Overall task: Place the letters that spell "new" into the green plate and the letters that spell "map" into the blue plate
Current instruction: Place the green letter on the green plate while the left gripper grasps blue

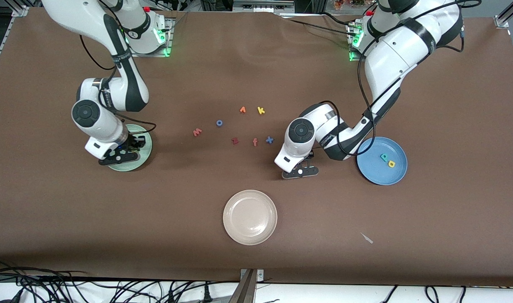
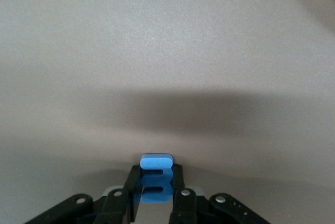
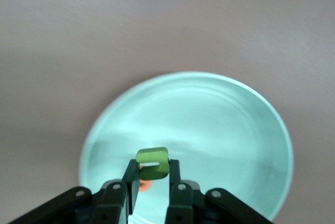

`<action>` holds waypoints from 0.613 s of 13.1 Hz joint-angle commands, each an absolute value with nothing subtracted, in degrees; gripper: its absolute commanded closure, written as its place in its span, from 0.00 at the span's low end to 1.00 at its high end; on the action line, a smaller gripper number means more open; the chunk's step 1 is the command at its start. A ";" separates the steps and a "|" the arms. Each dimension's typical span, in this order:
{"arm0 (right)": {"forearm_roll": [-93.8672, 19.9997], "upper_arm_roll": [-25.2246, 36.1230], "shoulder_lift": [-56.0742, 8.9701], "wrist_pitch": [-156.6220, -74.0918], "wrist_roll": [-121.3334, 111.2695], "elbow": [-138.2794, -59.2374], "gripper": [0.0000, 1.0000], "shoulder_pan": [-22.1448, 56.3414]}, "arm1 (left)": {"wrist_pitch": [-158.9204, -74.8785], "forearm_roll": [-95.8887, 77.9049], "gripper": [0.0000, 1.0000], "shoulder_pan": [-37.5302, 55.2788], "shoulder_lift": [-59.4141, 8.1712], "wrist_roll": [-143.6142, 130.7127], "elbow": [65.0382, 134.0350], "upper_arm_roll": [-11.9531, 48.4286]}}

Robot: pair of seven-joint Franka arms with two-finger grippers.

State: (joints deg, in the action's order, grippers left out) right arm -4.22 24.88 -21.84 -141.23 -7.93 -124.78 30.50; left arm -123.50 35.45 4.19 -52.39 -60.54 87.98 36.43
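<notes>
the brown table [image 1: 293, 240] carried three plates: the green plate [image 1: 146, 159] toward the right arm's end, the blue plate [image 1: 397, 173] toward the left arm's end, and a cream plate [image 1: 250, 217] between them, nearest the front camera. the right gripper [image 3: 153, 182] hung over the green plate, its fingers [image 3: 176, 179] pinched on the green n [image 3: 153, 163]; a bit of orange [image 3: 146, 185] showed in the plate under the fingers. the left gripper [image 2: 155, 190] was down at the bare table between the loose letters and the blue plate, its fingers [image 2: 178, 182] closed on the blue m [image 2: 156, 178]. the teal p [image 1: 383, 157] and yellow a [image 1: 391, 163] lay in the blue plate, just beside each other. loose mid-table lay the pink w [image 1: 197, 132], a blue o [image 1: 219, 123], an orange letter [image 1: 242, 110], a yellow k [image 1: 260, 110], a red z [image 1: 235, 141], a salmon f [image 1: 255, 142] and a blue x [image 1: 269, 140]
</notes>
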 commanded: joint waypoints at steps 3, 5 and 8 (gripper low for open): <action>-5.19 24.70 -20.48 -140.29 -9.58 -124.20 0.00 29.35 | -112.98 34.10 0.91 3.61 -49.15 -58.46 86.84 36.56; -5.10 24.70 -20.57 -135.29 -9.84 -120.95 0.00 29.44 | -107.51 29.56 0.91 -1.37 -45.55 -53.73 86.84 39.45; -9.99 22.86 -20.13 -127.62 0.20 -118.48 0.00 29.71 | -101.37 28.04 0.91 -8.42 -41.67 -48.54 86.92 42.01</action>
